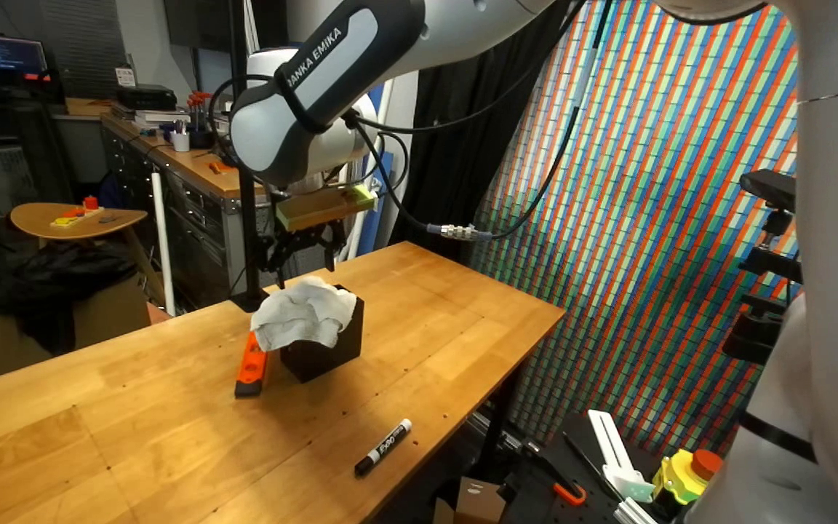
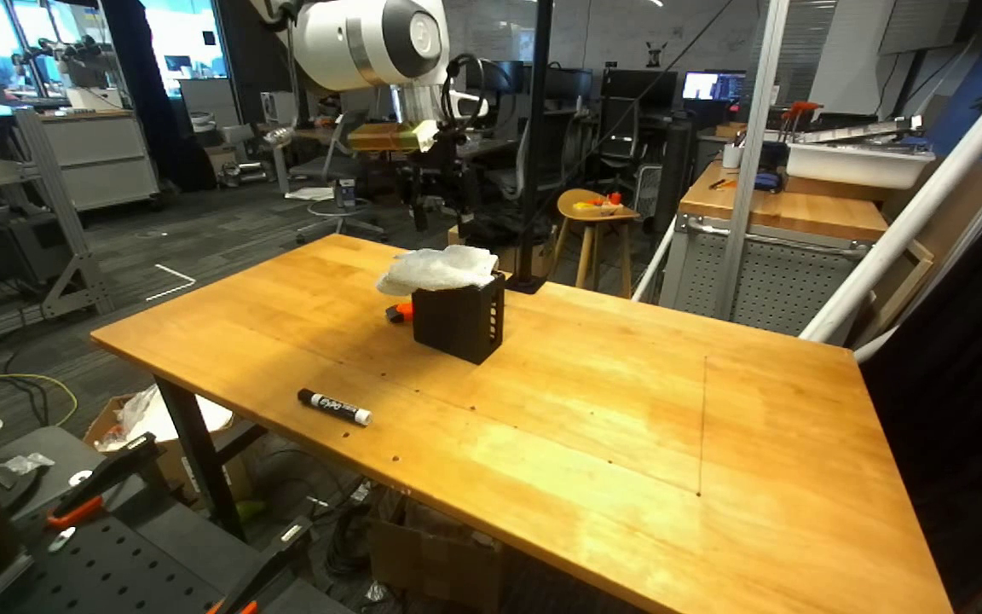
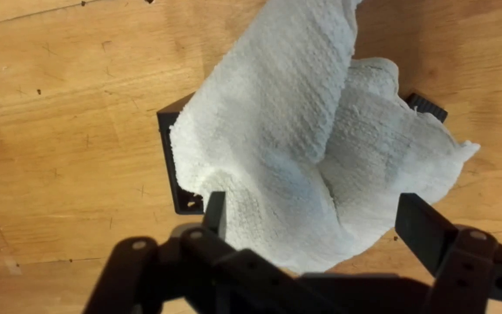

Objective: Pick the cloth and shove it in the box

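A white-grey cloth (image 1: 302, 314) lies crumpled over the top of a black box (image 1: 328, 356) on the wooden table. In an exterior view the cloth (image 2: 440, 269) covers the box's opening and hangs past one side of the box (image 2: 457, 324). In the wrist view the cloth (image 3: 277, 152) hides most of the box; a dark edge and corner of the box (image 3: 169, 161) show. My gripper (image 1: 305, 276) is open and empty, pointing down above the cloth. In the wrist view the fingers of the gripper (image 3: 310, 203) stand wide apart with the cloth below. The box's inside is hidden.
An orange level (image 1: 252, 367) lies against the box, partly under the overhanging cloth. A black marker (image 1: 382, 447) lies near the table edge; it also shows in an exterior view (image 2: 334, 407). A dark upright post (image 2: 534, 170) stands at the table edge behind the box.
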You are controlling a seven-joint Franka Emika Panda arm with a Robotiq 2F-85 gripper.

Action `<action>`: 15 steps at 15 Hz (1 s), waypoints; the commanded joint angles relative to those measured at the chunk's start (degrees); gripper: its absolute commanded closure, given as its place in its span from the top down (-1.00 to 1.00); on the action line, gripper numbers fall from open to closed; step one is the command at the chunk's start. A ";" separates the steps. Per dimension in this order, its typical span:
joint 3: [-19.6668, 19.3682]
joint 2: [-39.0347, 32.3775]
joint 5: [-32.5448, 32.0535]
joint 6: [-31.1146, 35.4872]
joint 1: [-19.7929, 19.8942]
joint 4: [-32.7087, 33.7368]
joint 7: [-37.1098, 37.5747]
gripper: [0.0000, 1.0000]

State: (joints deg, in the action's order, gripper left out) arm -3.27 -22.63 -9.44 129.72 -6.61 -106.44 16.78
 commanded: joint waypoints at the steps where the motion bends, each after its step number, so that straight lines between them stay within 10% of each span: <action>1: 0.09 3.37 -1.67 0.47 -0.57 -1.62 1.06 0.49; 10: 0.18 0.17 -1.86 -0.28 0.03 0.92 0.23 -0.90; 15: -0.05 -3.16 -1.33 -0.36 0.62 2.94 -0.41 -1.00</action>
State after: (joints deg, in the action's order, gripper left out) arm -3.39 -23.79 -10.89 129.71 -6.53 -106.00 16.77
